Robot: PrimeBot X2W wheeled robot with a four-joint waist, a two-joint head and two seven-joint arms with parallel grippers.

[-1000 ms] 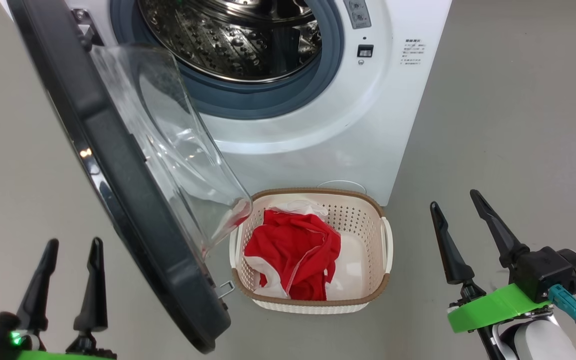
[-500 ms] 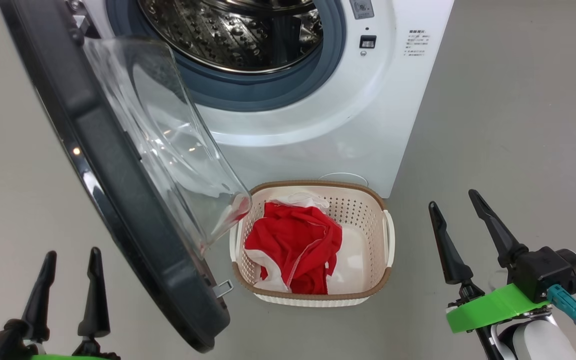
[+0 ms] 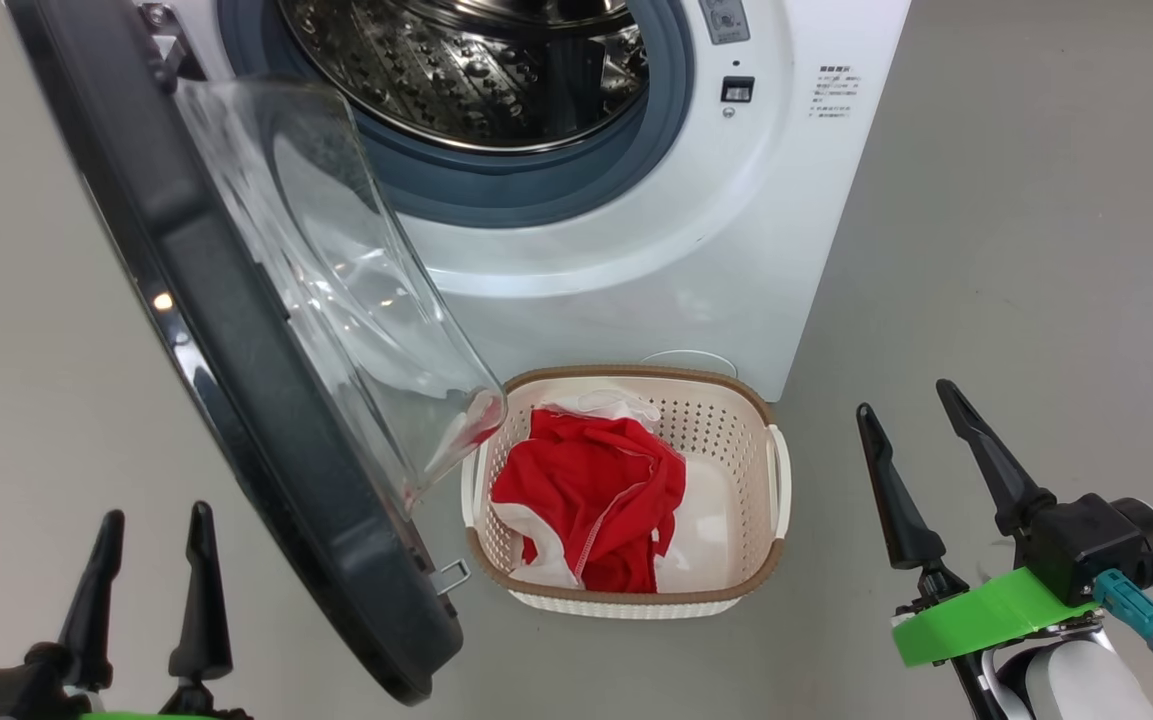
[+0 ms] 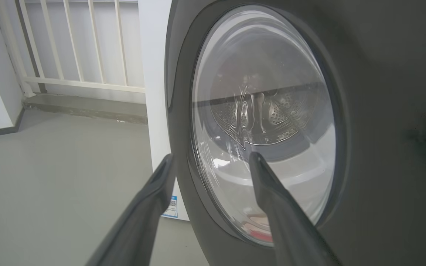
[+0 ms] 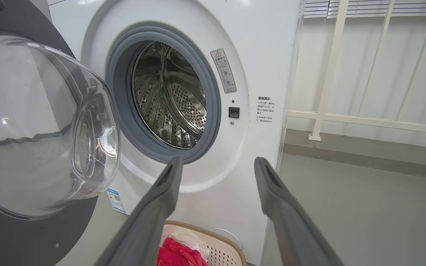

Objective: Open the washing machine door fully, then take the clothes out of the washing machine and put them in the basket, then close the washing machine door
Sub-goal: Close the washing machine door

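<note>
left fingers: the left gripper (image 3: 157,512) has its 2 fingers spread wide, nothing between them, touching nothing.
right fingers: the right gripper (image 3: 905,397) is also spread wide, empty, with no contact.
left wrist view: the left gripper (image 4: 211,157) faces the outer side of the washing machine door (image 4: 382,111). 1 finger overlaps the glass in the picture, the other the rim edge. I cannot tell the gap to the door from here.
right wrist view: the right gripper (image 5: 218,159) points at the washing machine (image 5: 264,55) front, just right of the drum opening, with the basket (image 5: 231,246) low between the fingers.
vs 1 s ago: both finger spreads are unchanged. The left gripper sits a bit lower in the head view. The whole head picture has shifted slightly, so that is camera motion. Door angle and clothes pile look the same.
door: the washing machine door (image 3: 236,400) is swung open toward the robot, between the left gripper and the basket. The left gripper is on its outer side, apart from it.
clothes: the clothes (image 3: 586,500) lie bunched in the basket (image 3: 626,374), toward its left half.
basket: it stands on the floor (image 3: 1036,250) against the washing machine (image 3: 636,280) front, and the door glass overhangs its left rim.
clothes vs fingers: well right of the left gripper with the door in between, and left of the right gripper, clear of it.
</note>
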